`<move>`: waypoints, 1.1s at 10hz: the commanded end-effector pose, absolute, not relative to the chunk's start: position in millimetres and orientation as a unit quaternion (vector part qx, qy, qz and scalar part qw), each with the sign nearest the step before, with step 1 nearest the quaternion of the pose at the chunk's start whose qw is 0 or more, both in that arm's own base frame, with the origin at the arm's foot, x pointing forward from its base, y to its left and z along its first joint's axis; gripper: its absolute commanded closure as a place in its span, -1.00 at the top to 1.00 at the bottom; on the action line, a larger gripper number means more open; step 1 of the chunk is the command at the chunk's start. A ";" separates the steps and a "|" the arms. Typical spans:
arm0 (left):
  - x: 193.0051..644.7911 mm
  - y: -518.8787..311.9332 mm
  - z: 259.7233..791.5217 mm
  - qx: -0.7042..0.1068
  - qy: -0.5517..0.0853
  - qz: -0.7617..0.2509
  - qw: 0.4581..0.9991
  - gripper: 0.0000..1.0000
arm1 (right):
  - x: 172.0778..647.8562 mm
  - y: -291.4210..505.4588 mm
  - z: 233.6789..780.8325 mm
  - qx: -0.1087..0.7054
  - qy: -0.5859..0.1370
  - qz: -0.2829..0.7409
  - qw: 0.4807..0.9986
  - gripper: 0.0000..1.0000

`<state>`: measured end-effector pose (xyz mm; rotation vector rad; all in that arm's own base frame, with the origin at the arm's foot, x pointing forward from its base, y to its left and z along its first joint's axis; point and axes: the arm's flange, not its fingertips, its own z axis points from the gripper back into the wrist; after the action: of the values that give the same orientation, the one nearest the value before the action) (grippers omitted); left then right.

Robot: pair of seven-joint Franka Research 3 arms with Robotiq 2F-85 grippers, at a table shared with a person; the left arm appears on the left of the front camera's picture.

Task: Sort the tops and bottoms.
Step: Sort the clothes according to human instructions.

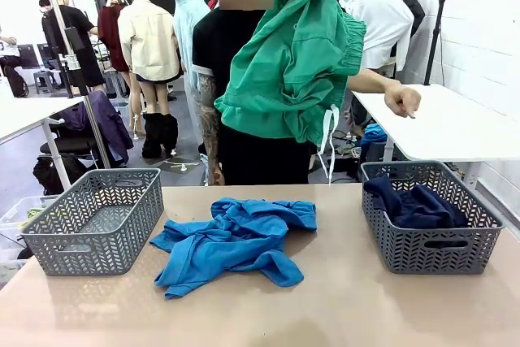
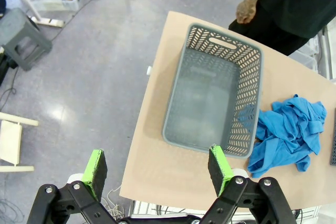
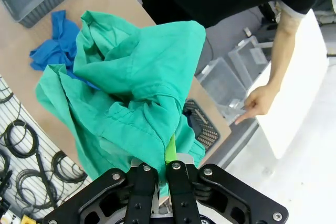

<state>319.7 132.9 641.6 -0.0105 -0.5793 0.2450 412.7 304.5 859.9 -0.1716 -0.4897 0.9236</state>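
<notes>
Front view, upper centre: the sea-green garment [image 1: 288, 62] is hanging bunched in the air above the far edge of the counter [image 1: 349, 298], in front of the person [image 1: 244, 156] standing at the far side, and a white cord [image 1: 329, 140] is dangling from its lower right side. Right wrist view, bottom centre: the right end effector [image 3: 169, 155] is pinching a fold of this garment between fully closed fingers, and the cloth is spilling away from the pads toward the upper left of that frame. Front view, centre: the bright blue garments [image 1: 231, 241] are lying in one crumpled heap on the counter between two grey baskets, just beside the left basket [image 1: 122, 225]. Front view, right: the dark navy garment [image 1: 414, 205] is lying inside the right basket [image 1: 431, 253], with part of it draping over the left side of the rim. Front view, upper right: the person's hand [image 1: 402, 101] is reaching out past the hanging garment with the index finger extended. Left wrist view, bottom: the left end effector [image 2: 157, 167] is hovering high over the counter's edge with its green-padded fingers spread wide and gripping nothing — the left basket is lying directly beyond them.
</notes>
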 end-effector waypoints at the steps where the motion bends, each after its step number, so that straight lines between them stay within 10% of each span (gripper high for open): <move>1: 320.2 134.0 642.3 -0.009 -0.287 0.118 0.951 1.00 | 412.3 301.5 860.7 -0.078 -0.242 0.446 0.858 -1.00; 11: 320.2 134.0 642.3 -0.009 -0.287 0.118 0.951 1.00 | 412.7 304.5 859.9 -0.082 -0.234 0.441 0.863 -1.00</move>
<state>319.7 132.9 641.6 -0.0105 -0.5793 0.2450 412.9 304.6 859.6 -0.1717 -0.4887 0.9237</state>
